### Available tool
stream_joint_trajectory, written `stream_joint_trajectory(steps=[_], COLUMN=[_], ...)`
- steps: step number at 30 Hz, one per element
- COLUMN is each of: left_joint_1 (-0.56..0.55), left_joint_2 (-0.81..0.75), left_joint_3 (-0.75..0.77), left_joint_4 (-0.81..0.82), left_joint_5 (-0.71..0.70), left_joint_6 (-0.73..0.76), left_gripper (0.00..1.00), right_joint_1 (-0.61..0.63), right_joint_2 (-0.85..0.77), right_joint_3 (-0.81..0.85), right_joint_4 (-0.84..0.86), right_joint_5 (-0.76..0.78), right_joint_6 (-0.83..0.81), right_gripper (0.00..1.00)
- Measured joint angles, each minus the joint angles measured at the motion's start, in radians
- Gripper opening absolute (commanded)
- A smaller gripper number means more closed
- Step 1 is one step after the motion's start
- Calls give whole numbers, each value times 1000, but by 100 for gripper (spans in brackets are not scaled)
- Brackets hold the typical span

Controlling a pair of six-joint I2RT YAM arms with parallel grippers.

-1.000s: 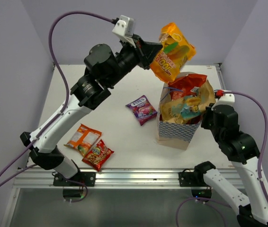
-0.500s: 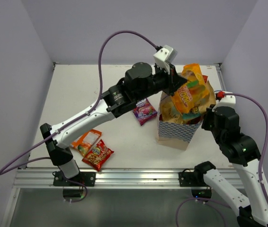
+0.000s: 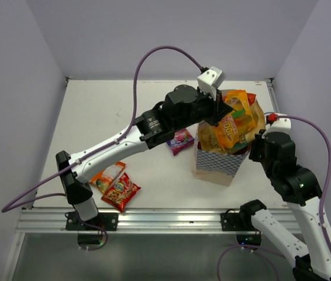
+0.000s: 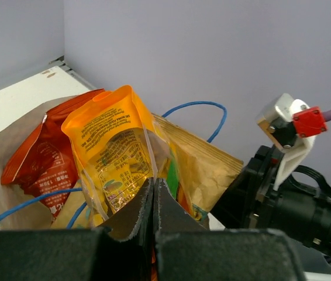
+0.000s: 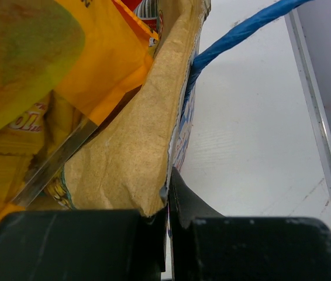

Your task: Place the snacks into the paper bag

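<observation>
The blue-and-white checked paper bag (image 3: 218, 163) stands upright at the table's right. My left gripper (image 3: 224, 113) is over its mouth, shut on the edge of the orange packet (image 3: 236, 122), whose lower half is inside the bag. In the left wrist view the fingers pinch the orange packet (image 4: 114, 153) between a red packet (image 4: 41, 165) and the bag's tan-brown paper side. My right gripper (image 5: 169, 177) is shut on the bag's right rim (image 5: 135, 153). A purple packet (image 3: 180, 139), an orange-white packet (image 3: 106, 174) and a small red packet (image 3: 120, 192) lie on the table.
A blue string handle (image 5: 237, 34) arches off the bag's rim beside my right gripper. My right arm's wrist (image 3: 273, 149) presses close to the bag. The table's raised edge (image 3: 269, 88) runs along the right side, and purple walls enclose the table.
My left arm swung down and to the right, bringing the orange packet from high above the bag into its mouth. The right gripper kept its hold on the rim.
</observation>
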Motion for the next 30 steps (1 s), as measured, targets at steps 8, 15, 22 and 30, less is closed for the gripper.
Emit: stream_joint_trajectory(steps=[8,15,22,30], left_joint_1=[-16,-116,-258,-297], left_joint_2=[86,153,180,179], left_joint_3=[6,61,204,279], left_joint_4=[-55,-91,-107,-92], left_joint_5=[-113,-286,-489,-661], left_joint_6=[63,201,343,422], left_gripper=[16,73,84,84], right_joint_1=[0,0,0,0], right_joint_2=[0,2,0,2], right_joint_3=[-1,-1,-1,-1], right_joint_4=[-2,-3,-2,13], right_joint_5=[0,0,0,-2], right_joint_6=[0,0,1,1], right_gripper=[0,0,0,0])
